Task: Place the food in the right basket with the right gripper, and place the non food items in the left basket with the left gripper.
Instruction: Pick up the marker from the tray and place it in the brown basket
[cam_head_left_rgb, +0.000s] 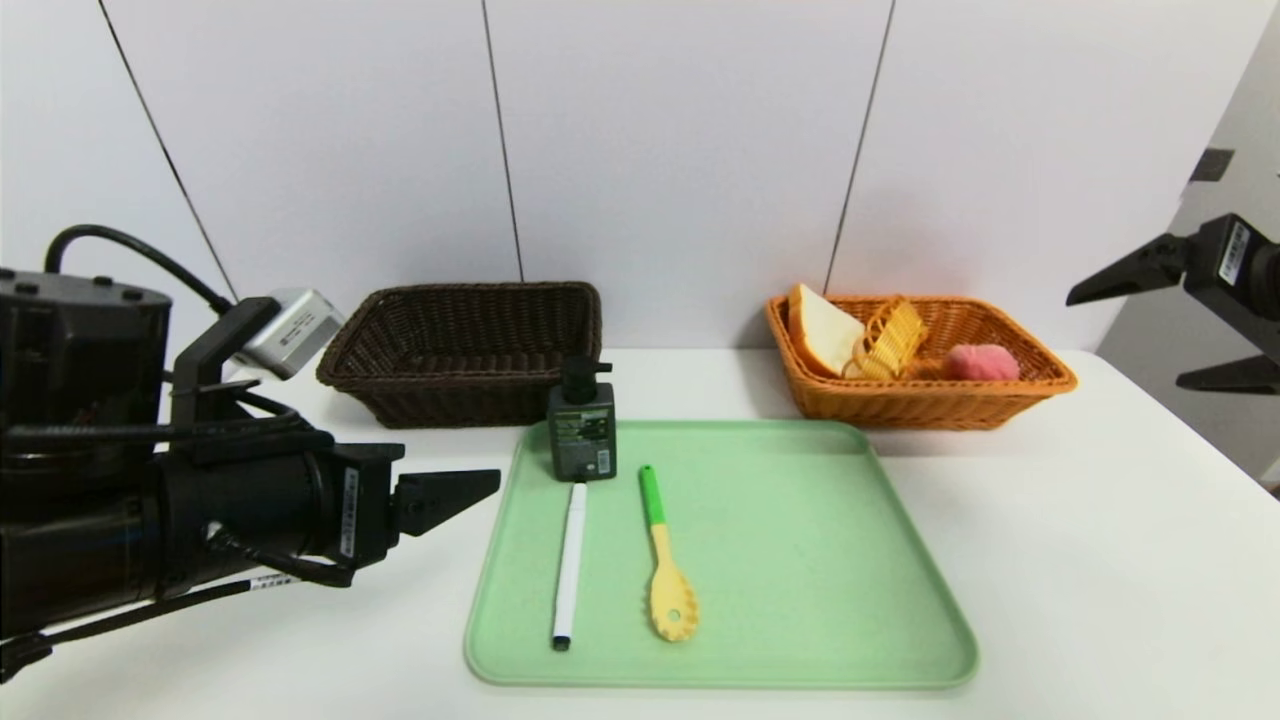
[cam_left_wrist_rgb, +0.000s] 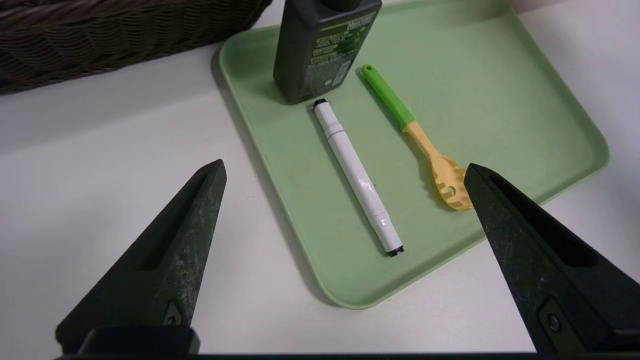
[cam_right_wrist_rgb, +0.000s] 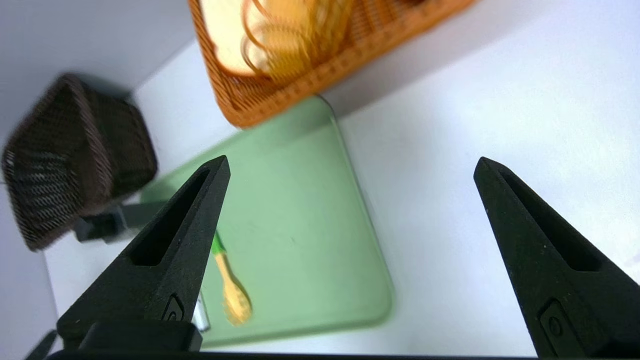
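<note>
A dark green pump bottle (cam_head_left_rgb: 581, 425) stands at the far left of the green tray (cam_head_left_rgb: 800, 560). In front of it lie a white marker pen (cam_head_left_rgb: 570, 565) and a yellow spoon with a green handle (cam_head_left_rgb: 665, 560). My left gripper (cam_head_left_rgb: 470, 495) hovers just left of the tray, open and empty; in the left wrist view the left gripper (cam_left_wrist_rgb: 345, 165) frames the pen (cam_left_wrist_rgb: 357, 175) and the spoon (cam_left_wrist_rgb: 415, 135). The right gripper (cam_head_left_rgb: 1123, 341) is raised at the far right, open and empty. The orange right basket (cam_head_left_rgb: 930, 400) holds a bread slice (cam_head_left_rgb: 822, 330) and a pink food item (cam_head_left_rgb: 982, 362).
The dark brown left basket (cam_head_left_rgb: 460, 350) stands behind the tray's left corner, against the white wall. A bundle of yellow noodle-like strands (cam_head_left_rgb: 890, 335) leans inside the orange basket. The right half of the tray is bare. White tabletop (cam_head_left_rgb: 1100, 560) spreads to the right.
</note>
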